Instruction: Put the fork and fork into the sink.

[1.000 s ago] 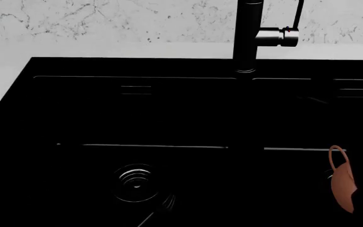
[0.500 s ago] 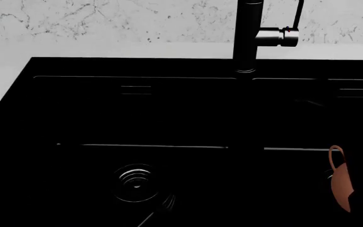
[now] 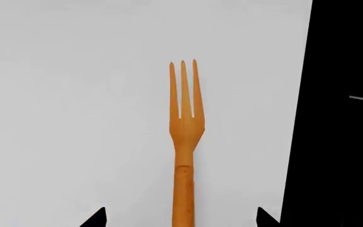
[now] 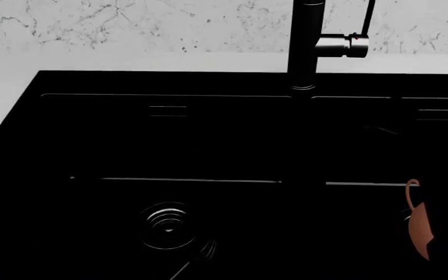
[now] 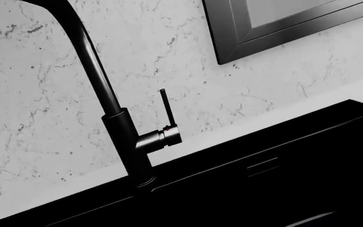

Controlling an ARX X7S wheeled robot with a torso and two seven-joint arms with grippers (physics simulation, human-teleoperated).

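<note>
In the left wrist view an orange fork (image 3: pixel 183 142) lies flat on the white counter, tines pointing away from the gripper. My left gripper (image 3: pixel 181 218) is open, its two black fingertips (image 3: pixel 98 217) wide apart on either side of the handle and not touching it. The black sink (image 4: pixel 21 175) fills the head view, its round metal drain (image 4: pixel 168 224) low in the left basin. Beside the drain lies a slim dark shape with a faint sheen (image 4: pixel 200 256), possibly the black fork. My right gripper cannot be made out against the black sink in either view.
A tall black faucet (image 4: pixel 308 46) with a side lever stands behind the divider, also in the right wrist view as faucet (image 5: pixel 121 132). A terracotta teapot (image 4: pixel 419 224) sits in the right basin, partly covered by something dark. The sink's edge (image 3: pixel 301 118) runs close beside the orange fork.
In the head view the dark shape has slid further across the teapot, leaving a narrower strip showing. A faint glint in the right basin shifted slightly.
</note>
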